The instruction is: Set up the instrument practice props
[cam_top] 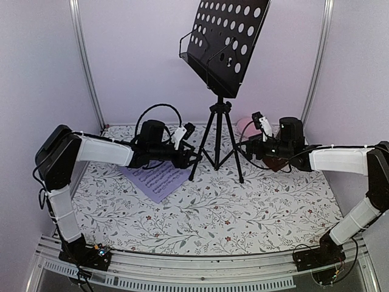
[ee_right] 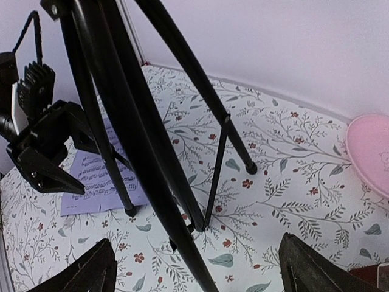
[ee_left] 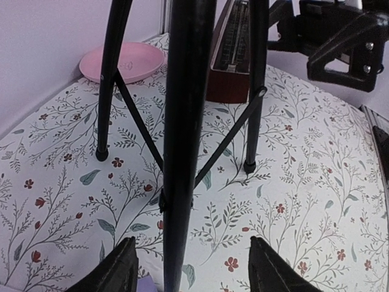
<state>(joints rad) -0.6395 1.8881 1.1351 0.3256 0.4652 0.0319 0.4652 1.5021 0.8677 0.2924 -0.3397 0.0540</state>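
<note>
the music stand (cam_top: 225, 42) stands upright mid-table, its tripod legs between the two pincers. the left pincer (ee_left: 193, 243) gapes wide, with the nearest leg (ee_left: 182, 121) in line between its fingers, not clamped. the right pincer (ee_right: 197, 243) is spread wide too, facing the legs from the right. a sheet-music page (cam_top: 155, 179) lies flat under the left arm, its staves too small to read. the metronome (ee_left: 234, 61) and the pink plate (ee_left: 124, 61) sit right of the legs, by the right pincer.

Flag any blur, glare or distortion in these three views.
Top external: even, soft light, no glare; the enclosure posts lean outward from wide-angle distortion. Left wrist: the nearest tripod leg is a featureless black bar, left tool's fingers soft. Right wrist: near legs silhouetted, right tool's fingers blurred.
</note>
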